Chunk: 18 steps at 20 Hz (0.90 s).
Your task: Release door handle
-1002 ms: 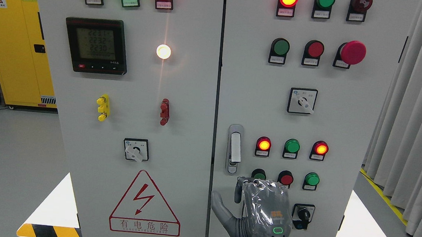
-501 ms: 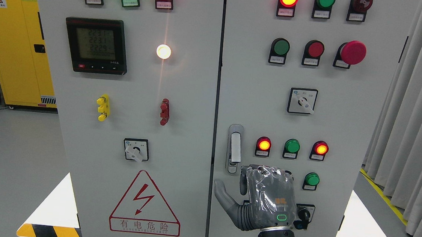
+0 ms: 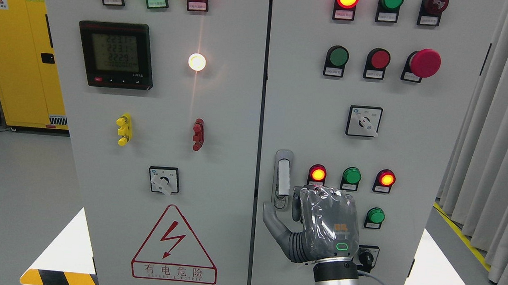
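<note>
Head view: the right hand (image 3: 320, 227) rises from the bottom edge right of the middle, back toward the camera, thumb (image 3: 273, 223) spread out to the left, fingers loosely curled and gripping nothing; the door handle (image 3: 282, 179), a silver upright lever near the left edge of the right cabinet door (image 3: 417, 141), stands just left of the knuckles, whether touched I cannot tell; the left door (image 3: 220, 112) carries a red lightning triangle (image 3: 175, 243) lettered 有电危险; a digital meter (image 3: 116, 54) shows rows near 223; a yellow cabinet (image 3: 12, 51) stands far left, bearing a warning sticker; small plates under the lamps are too tiny to read.
</note>
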Each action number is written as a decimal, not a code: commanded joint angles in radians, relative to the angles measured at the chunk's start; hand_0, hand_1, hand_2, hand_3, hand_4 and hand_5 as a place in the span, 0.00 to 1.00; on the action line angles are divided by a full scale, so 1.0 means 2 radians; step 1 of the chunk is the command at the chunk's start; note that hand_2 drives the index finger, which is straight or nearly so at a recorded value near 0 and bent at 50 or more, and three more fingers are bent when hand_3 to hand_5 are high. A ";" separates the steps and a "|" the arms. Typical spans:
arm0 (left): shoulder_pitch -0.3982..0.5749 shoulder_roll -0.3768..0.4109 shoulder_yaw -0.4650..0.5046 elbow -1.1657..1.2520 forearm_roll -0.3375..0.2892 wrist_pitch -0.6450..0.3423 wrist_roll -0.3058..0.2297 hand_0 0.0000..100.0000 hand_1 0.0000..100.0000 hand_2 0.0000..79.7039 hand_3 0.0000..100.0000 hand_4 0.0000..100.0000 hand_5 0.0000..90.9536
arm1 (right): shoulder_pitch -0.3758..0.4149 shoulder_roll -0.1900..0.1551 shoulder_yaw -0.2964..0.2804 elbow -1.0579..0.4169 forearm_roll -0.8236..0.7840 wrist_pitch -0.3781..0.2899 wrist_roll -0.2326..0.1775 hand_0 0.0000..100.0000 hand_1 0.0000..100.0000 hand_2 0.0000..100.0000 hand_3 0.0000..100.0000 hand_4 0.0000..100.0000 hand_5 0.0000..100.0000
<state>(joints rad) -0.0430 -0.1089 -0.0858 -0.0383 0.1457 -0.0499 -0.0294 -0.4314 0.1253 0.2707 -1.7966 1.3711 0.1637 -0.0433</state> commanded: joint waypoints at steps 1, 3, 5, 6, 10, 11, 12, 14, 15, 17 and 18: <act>0.000 0.000 0.000 0.000 0.000 0.000 0.000 0.12 0.56 0.00 0.00 0.00 0.00 | -0.013 0.001 -0.005 0.018 -0.001 0.000 0.000 0.32 0.33 0.92 1.00 1.00 0.99; 0.000 0.000 0.000 0.000 0.000 0.000 0.000 0.12 0.56 0.00 0.00 0.00 0.00 | -0.014 0.001 -0.004 0.019 -0.001 0.000 0.000 0.32 0.33 0.92 1.00 1.00 0.99; 0.000 0.000 0.000 0.000 0.000 0.000 0.000 0.12 0.56 0.00 0.00 0.00 0.00 | -0.015 0.002 -0.005 0.022 -0.001 0.000 0.001 0.32 0.33 0.92 1.00 1.00 0.99; 0.000 0.000 0.000 0.000 0.000 0.000 0.000 0.12 0.56 0.00 0.00 0.00 0.00 | -0.016 0.002 -0.005 0.025 -0.001 0.000 0.000 0.32 0.33 0.92 1.00 1.00 0.99; 0.000 0.000 0.000 0.000 0.000 0.000 0.000 0.12 0.56 0.00 0.00 0.00 0.00 | -0.020 0.002 -0.005 0.025 -0.001 0.001 0.000 0.32 0.33 0.91 1.00 1.00 0.99; 0.000 0.000 0.000 0.000 0.000 0.000 0.000 0.12 0.56 0.00 0.00 0.00 0.00 | -0.021 0.002 -0.005 0.025 -0.001 0.001 0.000 0.33 0.34 0.91 1.00 1.00 0.99; 0.000 0.000 0.000 0.000 0.000 0.000 0.000 0.12 0.56 0.00 0.00 0.00 0.00 | -0.021 0.002 -0.005 0.026 -0.001 0.001 0.000 0.33 0.34 0.91 1.00 1.00 0.99; 0.000 0.000 0.000 0.000 0.000 0.000 0.000 0.12 0.56 0.00 0.00 0.00 0.00 | -0.021 0.002 -0.006 0.028 -0.001 0.002 0.000 0.34 0.34 0.91 1.00 1.00 0.99; 0.000 0.000 0.000 0.000 0.000 0.000 0.000 0.12 0.56 0.00 0.00 0.00 0.00 | -0.022 0.002 -0.006 0.029 -0.001 0.002 0.000 0.35 0.34 0.91 1.00 1.00 0.99; 0.000 0.000 0.000 0.000 0.000 0.000 0.000 0.12 0.56 0.00 0.00 0.00 0.00 | -0.024 0.002 -0.006 0.030 -0.001 0.006 0.000 0.36 0.34 0.92 1.00 1.00 0.99; 0.000 0.000 0.000 0.000 0.000 0.000 0.000 0.12 0.56 0.00 0.00 0.00 0.00 | -0.024 0.002 -0.006 0.030 -0.001 0.009 0.000 0.36 0.34 0.92 1.00 1.00 0.99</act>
<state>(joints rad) -0.0430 -0.1089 -0.0860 -0.0383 0.1457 -0.0499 -0.0294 -0.4723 0.1278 0.2624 -1.7543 1.3698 0.1724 -0.0422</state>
